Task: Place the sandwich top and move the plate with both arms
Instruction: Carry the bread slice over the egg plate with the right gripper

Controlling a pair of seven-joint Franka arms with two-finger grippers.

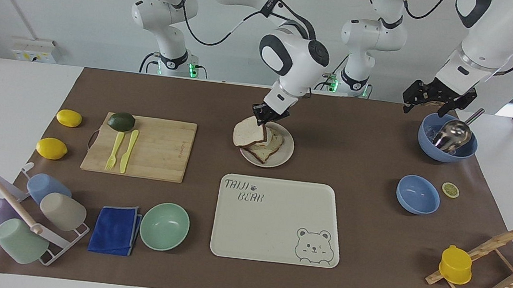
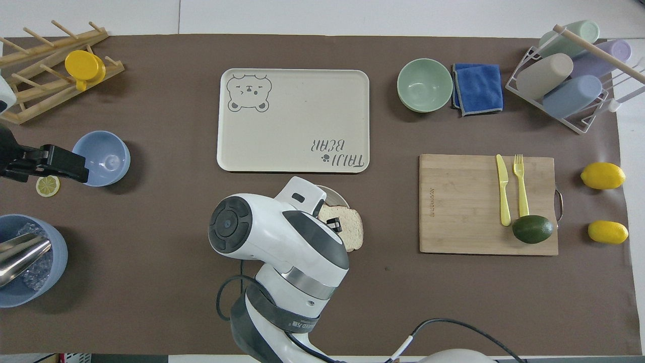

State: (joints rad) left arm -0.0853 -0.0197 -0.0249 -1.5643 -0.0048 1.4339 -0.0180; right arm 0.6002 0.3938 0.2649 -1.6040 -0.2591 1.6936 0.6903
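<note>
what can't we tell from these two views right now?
- Fried egg: hidden in both views, by the sandwich top in the facing view and by the right arm in the overhead view.
- Whether the slice already rests on the toast: not clear in either view; the right gripper is shut on its edge.
- Plate: mostly covered by the right arm in the overhead view.
- Left gripper: open over the blue bowl; its arm is cut off by the overhead view's edge.

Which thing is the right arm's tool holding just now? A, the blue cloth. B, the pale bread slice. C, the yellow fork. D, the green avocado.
B: the right tool is shut on the pale bread slice, tilted over the plate.
</note>
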